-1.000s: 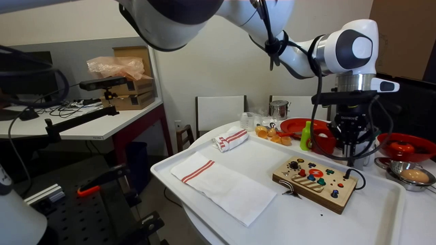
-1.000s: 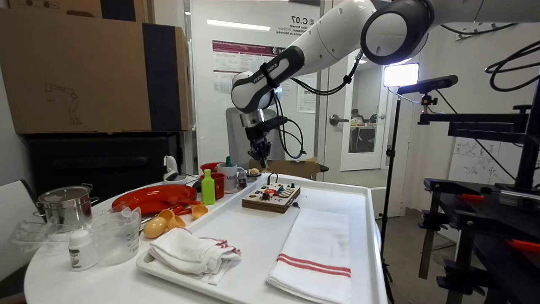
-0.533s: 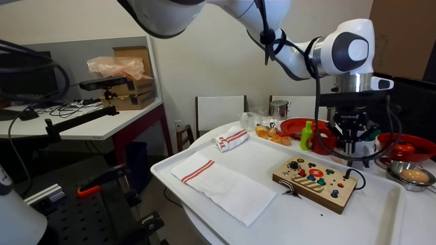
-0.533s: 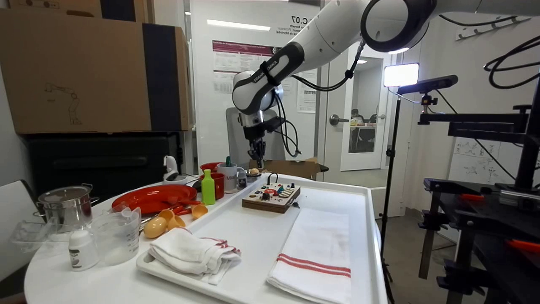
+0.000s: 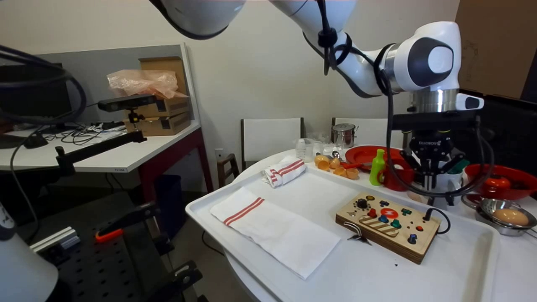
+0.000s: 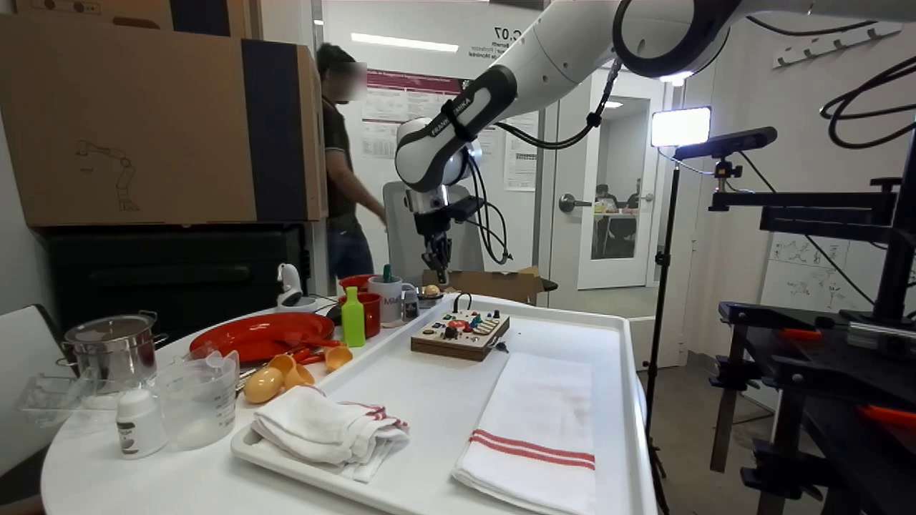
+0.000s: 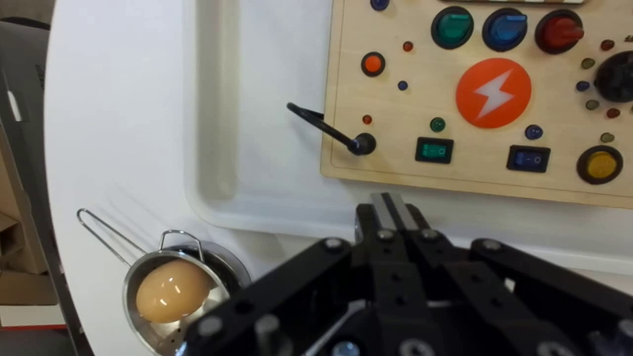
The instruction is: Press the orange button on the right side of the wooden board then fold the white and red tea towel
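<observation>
Wooden board (image 7: 430, 89), orange button (image 7: 373, 64) up, lies lower, just past your pincer (image 7: 389, 198). The pincer's squeezed tight on nothing, probably so you can poke. Tea towel (image 5: 275, 233) lies flat, well away from your pincer.

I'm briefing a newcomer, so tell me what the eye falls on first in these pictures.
First comes the wooden board, dotted with colourful knobs and buttons, on the white tray. On the same tray, the red-striped tea towel lies flat, with a bunched second towel at one corner. Above, the big white arm reaches across, its shut gripper pointing down.
</observation>
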